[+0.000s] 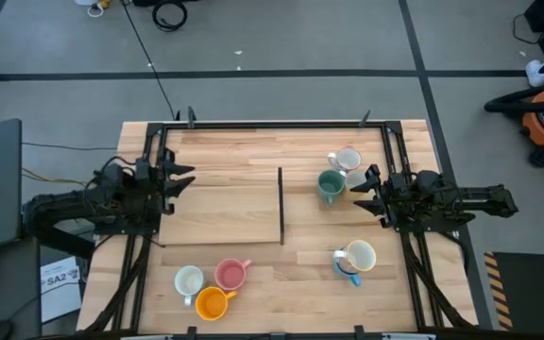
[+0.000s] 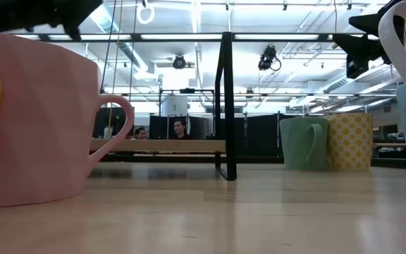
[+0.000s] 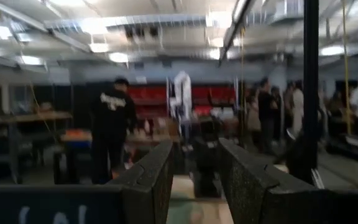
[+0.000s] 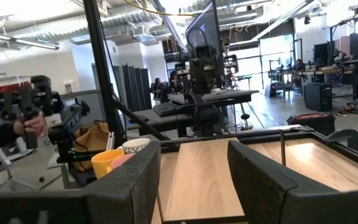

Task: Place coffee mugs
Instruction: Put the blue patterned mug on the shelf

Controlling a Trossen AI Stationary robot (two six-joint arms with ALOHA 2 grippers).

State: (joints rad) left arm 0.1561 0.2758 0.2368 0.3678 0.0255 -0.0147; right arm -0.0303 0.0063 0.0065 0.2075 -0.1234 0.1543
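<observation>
The left arm is moving, the right arm waits at the tabletop [image 1: 253, 208] edge; left tool [image 1: 179, 179] and right tool [image 1: 365, 184] stand open, apparently empty, mugs [image 1: 331, 185] untouched.

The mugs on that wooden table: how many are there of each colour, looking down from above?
White or cream mugs: 4 (two back right, front right, front left)
Teal-green mug: 1
Pink mug: 1
Orange mug: 1
Blue mug, partly under the front-right white one: 1
Total: 8
</observation>
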